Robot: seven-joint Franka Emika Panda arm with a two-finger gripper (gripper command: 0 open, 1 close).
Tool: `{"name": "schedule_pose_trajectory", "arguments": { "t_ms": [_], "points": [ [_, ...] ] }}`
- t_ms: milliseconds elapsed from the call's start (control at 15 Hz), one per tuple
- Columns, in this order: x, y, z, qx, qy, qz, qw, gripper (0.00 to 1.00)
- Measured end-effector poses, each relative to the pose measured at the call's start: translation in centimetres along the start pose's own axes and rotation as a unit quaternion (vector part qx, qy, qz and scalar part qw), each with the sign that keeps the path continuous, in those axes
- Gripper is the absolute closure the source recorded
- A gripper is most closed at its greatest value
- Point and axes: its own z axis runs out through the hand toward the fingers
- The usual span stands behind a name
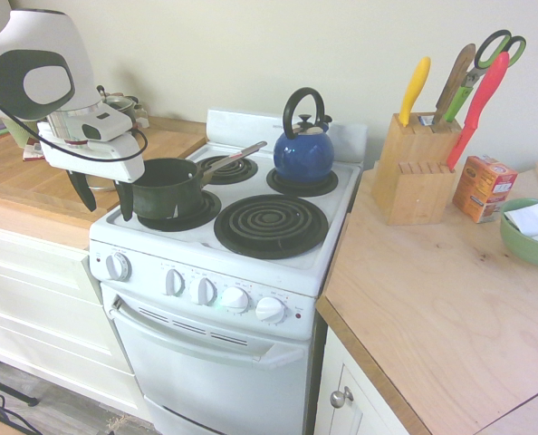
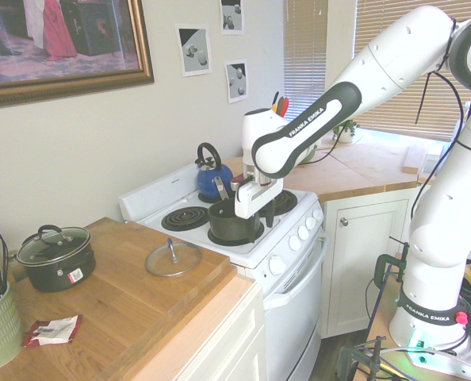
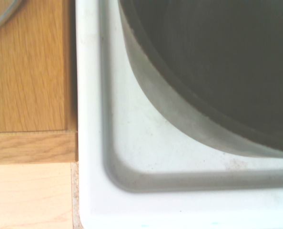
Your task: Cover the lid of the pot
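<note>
The dark green pot [image 1: 167, 188] sits on the near left burner of the white stove [image 1: 251, 272]. Its long silver handle [image 1: 233, 159] points up and back toward the far burners. The pot has no lid on it, and a pale mark shows on its side.

The glass lid [image 2: 173, 259] lies flat on the wooden counter [image 2: 116, 309] just beside the stove, well apart from the pot. Its small silver handle stands up in the middle.

The gripper [image 1: 104, 192] hangs at the left side of the pot, over the edge of the stove. Its two dark fingers [image 1: 81, 190] point down and are spread apart, with nothing between them. One finger is right next to the pot's wall (I cannot tell if it touches).

In the wrist view, the pot [image 3: 217, 76] looks dark and round, with the stove's white top [image 3: 146, 157] beside it and the counter [image 3: 32, 76] past that.

A blue kettle [image 1: 303, 149] sits on the far right burner. A black pot with two handles [image 2: 57, 258] and its own lid stands farther along the counter. On the other counter there is a knife block [image 1: 414, 168], an orange box [image 1: 484, 188] and a green bowl [image 1: 527, 240]
</note>
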Motion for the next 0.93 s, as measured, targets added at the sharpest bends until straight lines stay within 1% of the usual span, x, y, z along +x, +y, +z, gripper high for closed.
{"name": "schedule_pose_trajectory", "arguments": {
  "t_ms": [200,400,600,933],
  "points": [
    [0.0,-0.2,-0.1,0.004,0.004,0.006,1.000,0.00],
    [-0.8,-2.1,-1.5,0.020,0.021,0.015,0.999,0.00],
    [-2.8,-6.0,-4.4,0.048,0.042,0.038,0.997,0.00],
    [-5.2,-13.9,-6.8,0.083,0.065,0.108,0.989,0.00]
  ]
}}
